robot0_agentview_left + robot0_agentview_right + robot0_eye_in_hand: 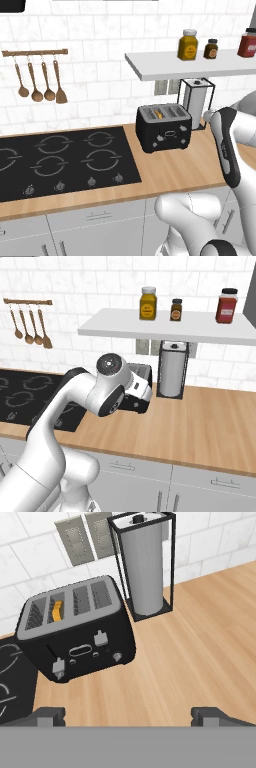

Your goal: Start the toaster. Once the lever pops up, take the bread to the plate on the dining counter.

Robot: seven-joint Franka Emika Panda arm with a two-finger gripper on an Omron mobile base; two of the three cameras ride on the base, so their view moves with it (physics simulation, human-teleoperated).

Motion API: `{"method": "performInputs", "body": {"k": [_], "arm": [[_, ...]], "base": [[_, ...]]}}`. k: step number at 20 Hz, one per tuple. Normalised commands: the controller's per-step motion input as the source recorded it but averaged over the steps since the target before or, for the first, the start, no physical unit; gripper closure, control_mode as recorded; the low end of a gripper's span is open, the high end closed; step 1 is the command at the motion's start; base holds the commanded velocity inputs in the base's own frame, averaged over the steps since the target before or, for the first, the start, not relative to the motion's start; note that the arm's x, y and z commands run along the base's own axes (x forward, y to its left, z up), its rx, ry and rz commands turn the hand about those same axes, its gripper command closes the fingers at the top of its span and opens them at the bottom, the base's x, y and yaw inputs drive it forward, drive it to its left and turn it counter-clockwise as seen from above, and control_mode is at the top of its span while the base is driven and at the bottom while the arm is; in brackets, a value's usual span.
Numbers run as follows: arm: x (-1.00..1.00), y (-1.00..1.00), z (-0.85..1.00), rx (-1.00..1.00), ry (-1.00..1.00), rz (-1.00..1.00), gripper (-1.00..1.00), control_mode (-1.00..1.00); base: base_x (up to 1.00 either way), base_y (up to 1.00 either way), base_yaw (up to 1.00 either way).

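The black toaster [164,128] stands on the wood wall counter, right of the cooktop. In the hand view the toaster [80,632] lies ahead and to the left, its two front levers and small silver knobs facing me. A yellowish slice of bread [57,610] sits in the second slot from the left, and the bread [158,114] also peeks from the top slots in the left base view. My gripper [128,714] is open with nothing between its fingertips [47,714], held back from the toaster above bare counter. My arm hides most of the toaster [144,372] in the right base view. The plate and the dining counter are out of view.
A paper towel roll in a black wire holder [145,567] stands just right of the toaster against the tiled wall. A white shelf [190,64] with three jars hangs above it. The black cooktop [60,160] lies to the left, wooden utensils [40,80] hanging above.
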Motion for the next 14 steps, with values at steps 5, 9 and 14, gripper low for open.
{"method": "performInputs", "body": {"k": [5,9,14], "arm": [[0.0,0.0,0.0,0.0,0.0,0.0,-1.0,-1.0],[0.0,0.0,0.0,0.0,0.0,0.0,-1.0,-1.0],[0.0,0.0,0.0,0.0,0.0,0.0,-1.0,-1.0]], "base": [[0.0,0.0,0.0],[0.0,0.0,0.0],[0.0,0.0,0.0]]}}
